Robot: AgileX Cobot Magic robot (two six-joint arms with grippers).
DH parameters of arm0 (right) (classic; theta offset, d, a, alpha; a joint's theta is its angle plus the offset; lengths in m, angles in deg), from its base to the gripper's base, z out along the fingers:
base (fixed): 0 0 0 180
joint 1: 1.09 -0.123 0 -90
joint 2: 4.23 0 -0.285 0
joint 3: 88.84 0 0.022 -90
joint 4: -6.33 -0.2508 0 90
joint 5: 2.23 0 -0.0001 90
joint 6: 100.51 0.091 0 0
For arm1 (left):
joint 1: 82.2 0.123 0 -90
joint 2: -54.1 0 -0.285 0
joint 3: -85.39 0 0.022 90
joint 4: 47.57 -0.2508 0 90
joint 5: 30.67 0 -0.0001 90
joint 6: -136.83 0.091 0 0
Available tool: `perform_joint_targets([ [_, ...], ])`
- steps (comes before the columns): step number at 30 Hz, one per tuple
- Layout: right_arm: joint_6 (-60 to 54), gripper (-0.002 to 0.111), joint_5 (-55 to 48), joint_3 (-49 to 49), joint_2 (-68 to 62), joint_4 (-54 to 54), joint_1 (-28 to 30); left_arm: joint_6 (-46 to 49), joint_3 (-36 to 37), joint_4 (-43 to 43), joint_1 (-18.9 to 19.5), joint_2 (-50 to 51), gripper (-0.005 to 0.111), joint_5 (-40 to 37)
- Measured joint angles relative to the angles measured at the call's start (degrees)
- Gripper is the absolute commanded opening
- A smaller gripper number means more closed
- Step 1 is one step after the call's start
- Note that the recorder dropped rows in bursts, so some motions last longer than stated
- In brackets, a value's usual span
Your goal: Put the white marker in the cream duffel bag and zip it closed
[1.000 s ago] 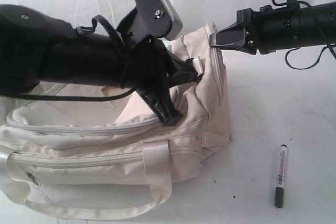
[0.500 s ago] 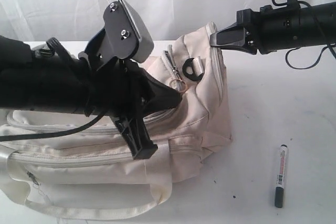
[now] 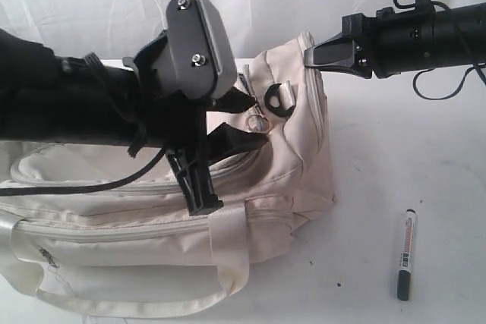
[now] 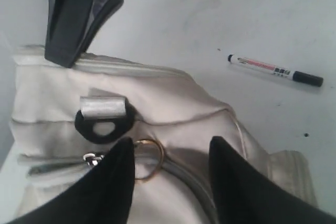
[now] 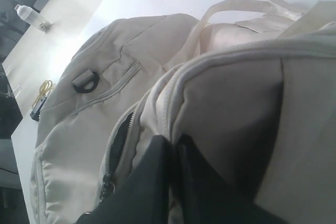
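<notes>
The cream duffel bag (image 3: 292, 161) lies on the white table, its zipper partly open with dark lining showing (image 5: 119, 141). My left gripper (image 3: 247, 119) hovers open over the bag's top; its fingers straddle the brass ring pull (image 4: 150, 157) of the grey zipper, and one finger (image 4: 118, 177) is next to the ring. A black strap ring (image 4: 102, 124) sits just beyond. My right gripper (image 3: 307, 57) is shut, pinching the fabric at the bag's end (image 5: 220, 103). The white marker (image 3: 406, 254) lies on the table to the bag's right, apart from both grippers.
The bag's webbing handles (image 3: 228, 256) hang over its front side toward the table's near edge. White cloth hangs behind the table. A small bottle (image 5: 29, 14) and a yellow item (image 5: 44, 88) sit far off at the table's other end.
My left arm drew back to the left along the bag's top, and its jaws have opened beside the ring pull. The right gripper and the marker have not moved.
</notes>
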Motion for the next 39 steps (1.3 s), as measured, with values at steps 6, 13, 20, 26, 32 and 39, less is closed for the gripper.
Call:
perform_joint_targets([
  [6,-0.1,0.000,0.1,0.0,0.0,0.0,0.0,8.1,-2.3,-1.3,-4.3,6.1,0.050,6.0],
  [13,-0.7,0.000,0.2,0.0,0.0,0.0,0.0,13.6,-2.4,-1.8,-4.4,9.0,0.050,13.9],
  [20,-0.8,0.000,0.2,0.0,-0.2,0.0,0.0,14.8,-2.4,-1.9,-4.8,11.9,0.044,16.4],
  [26,-0.8,0.000,0.2,0.0,-0.3,-0.5,0.1,14.8,-2.4,-1.9,-4.8,12.0,0.024,19.6],
  [32,-1.2,0.000,0.4,0.0,-0.3,-1.5,0.1,17.4,-2.4,-2.0,-4.8,12.0,0.024,22.9],
  [39,-1.5,0.000,0.4,0.0,-0.3,-2.0,0.1,17.8,-2.4,-2.0,-4.8,12.0,0.000,23.7],
])
